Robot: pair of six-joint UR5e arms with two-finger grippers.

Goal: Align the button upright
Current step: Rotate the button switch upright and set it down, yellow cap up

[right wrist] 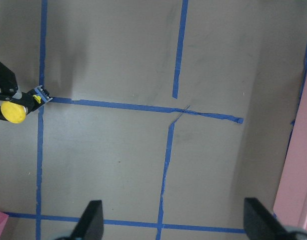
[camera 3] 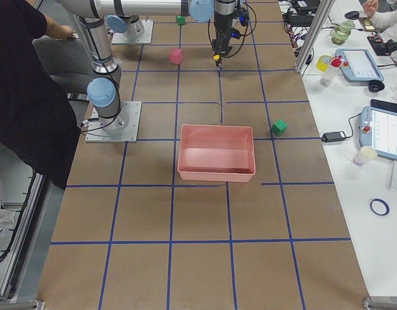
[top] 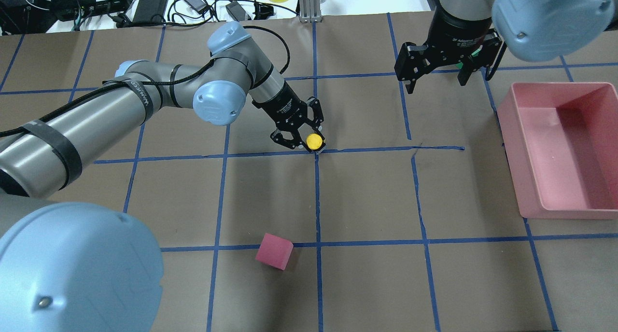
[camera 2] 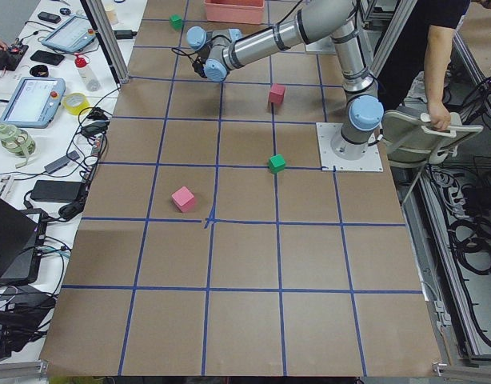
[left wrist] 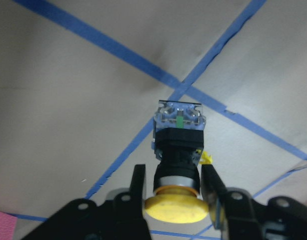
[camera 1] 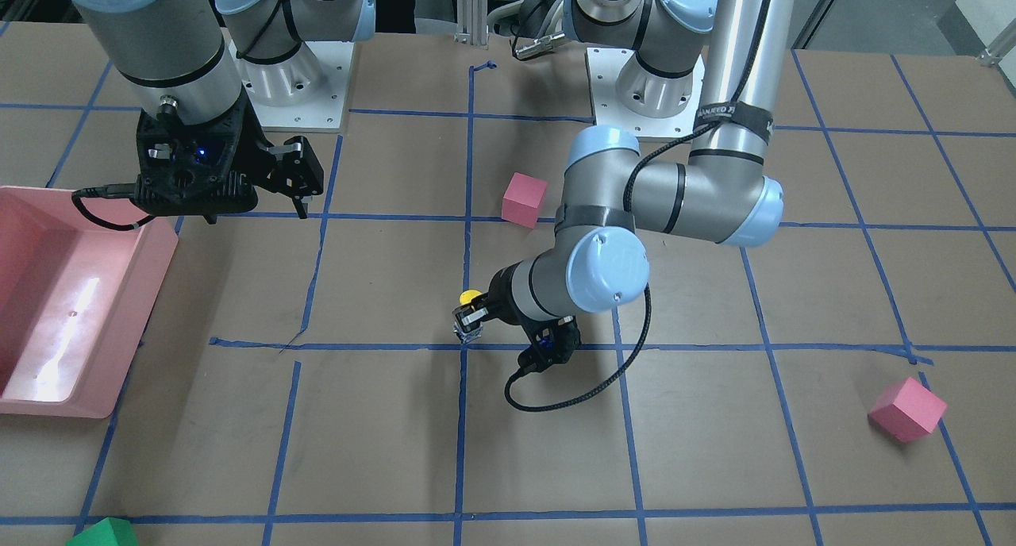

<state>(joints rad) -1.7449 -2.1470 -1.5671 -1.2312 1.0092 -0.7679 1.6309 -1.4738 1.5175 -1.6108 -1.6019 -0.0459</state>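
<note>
In the front-facing view, the left gripper is clamping the button, yellow cap up and base down at a blue tape crossing; a pink cube is sitting at its 1 o'clock. From overhead, the right gripper is hanging with its fingers apart at 2 o'clock from the button, with the pink tray at 3 o'clock. In the left wrist view, both fingers are pressing the button's neck just under the cap. In the right wrist view, the button is showing at 9 o'clock.
</note>
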